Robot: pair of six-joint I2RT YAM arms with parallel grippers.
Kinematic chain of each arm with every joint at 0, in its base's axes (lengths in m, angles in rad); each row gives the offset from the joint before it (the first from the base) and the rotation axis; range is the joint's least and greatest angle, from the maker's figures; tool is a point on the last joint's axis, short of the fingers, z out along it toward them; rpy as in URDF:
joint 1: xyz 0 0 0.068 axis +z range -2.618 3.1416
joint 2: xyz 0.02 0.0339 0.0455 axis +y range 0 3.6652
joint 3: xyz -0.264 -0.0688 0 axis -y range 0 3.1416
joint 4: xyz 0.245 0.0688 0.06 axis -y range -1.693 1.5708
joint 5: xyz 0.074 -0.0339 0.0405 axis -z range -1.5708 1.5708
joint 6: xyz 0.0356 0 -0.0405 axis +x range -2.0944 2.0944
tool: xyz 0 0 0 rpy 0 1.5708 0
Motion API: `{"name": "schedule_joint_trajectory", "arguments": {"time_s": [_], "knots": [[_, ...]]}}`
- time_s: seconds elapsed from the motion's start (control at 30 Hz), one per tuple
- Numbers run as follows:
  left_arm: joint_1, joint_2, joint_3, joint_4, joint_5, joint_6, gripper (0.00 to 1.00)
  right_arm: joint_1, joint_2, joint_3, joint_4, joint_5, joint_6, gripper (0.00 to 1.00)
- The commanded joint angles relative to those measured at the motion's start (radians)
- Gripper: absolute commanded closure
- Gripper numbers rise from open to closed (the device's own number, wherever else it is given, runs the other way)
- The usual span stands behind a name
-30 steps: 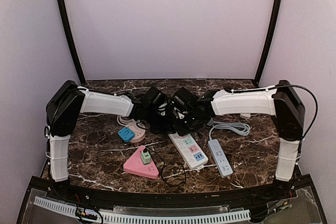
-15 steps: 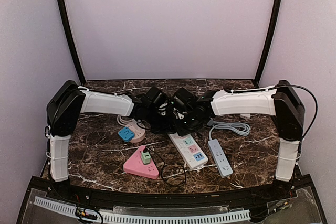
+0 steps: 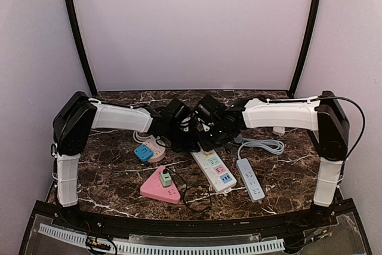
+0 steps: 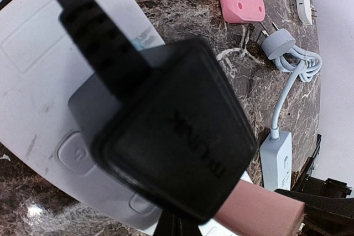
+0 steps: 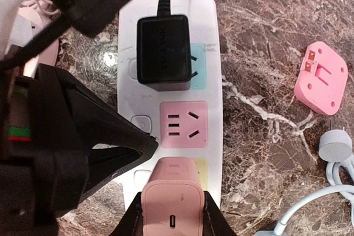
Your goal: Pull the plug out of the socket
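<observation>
- The left gripper (image 5: 145,146) was shut tight and had nothing in it. Its tip sat on the white power strip (image 5: 126,37), just left of the pink socket (image 5: 183,124). It looked like it was pushing the strip down.
- The strip lay flat on the table (image 5: 265,37). Its long side ran straight away from the right gripper (image 5: 172,222). A black adapter (image 5: 163,52) was plugged in at the far end.
- The pink plug (image 5: 172,197) sat near the middle of the strip, over the yellow socket (image 5: 201,174). I could not tell how deep its pins were.
- The right gripper was closed on the pink plug, with one finger on each side. So the right arm had the plug, and the left one was only beside it.
- I think the plug had to come straight up, away from the flat face of the strip. A sideways pull could bend the pins or drag the strip along.
- Far to the right, a loose pink piece (image 5: 321,78) and a grey cable (image 5: 334,148) lay on the table, well apart from the strip.
</observation>
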Motion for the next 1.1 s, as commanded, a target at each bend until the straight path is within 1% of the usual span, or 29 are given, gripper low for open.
{"name": "schedule_joint_trajectory", "arguments": {"time_s": [0.0, 0.33, 0.43, 0.63, 0.8, 0.93, 1.07], "knots": [[-0.005, 0.037, -0.033, -0.149, -0.049, 0.015, 1.00, -0.009, -0.083, 0.022, 0.025, 0.036, -0.006, 0.96], [-0.005, 0.026, -0.046, -0.145, -0.054, 0.013, 1.00, -0.010, -0.172, -0.041, 0.055, -0.006, 0.021, 0.96], [-0.006, 0.022, -0.036, -0.137, -0.043, 0.019, 1.00, -0.032, -0.190, -0.057, 0.057, -0.016, 0.021, 0.96], [-0.012, 0.009, 0.057, -0.136, -0.010, 0.054, 1.00, -0.129, -0.221, -0.078, 0.098, -0.084, -0.004, 0.95], [-0.022, -0.001, 0.192, -0.159, 0.013, 0.095, 0.98, -0.241, -0.212, -0.072, 0.166, -0.177, -0.020, 0.95], [-0.025, -0.028, 0.268, -0.193, 0.007, 0.108, 0.96, -0.338, -0.165, -0.038, 0.231, -0.286, -0.018, 0.94], [-0.025, -0.081, 0.279, -0.211, -0.007, 0.113, 0.96, -0.405, -0.088, 0.027, 0.248, -0.345, -0.019, 0.94]]}}
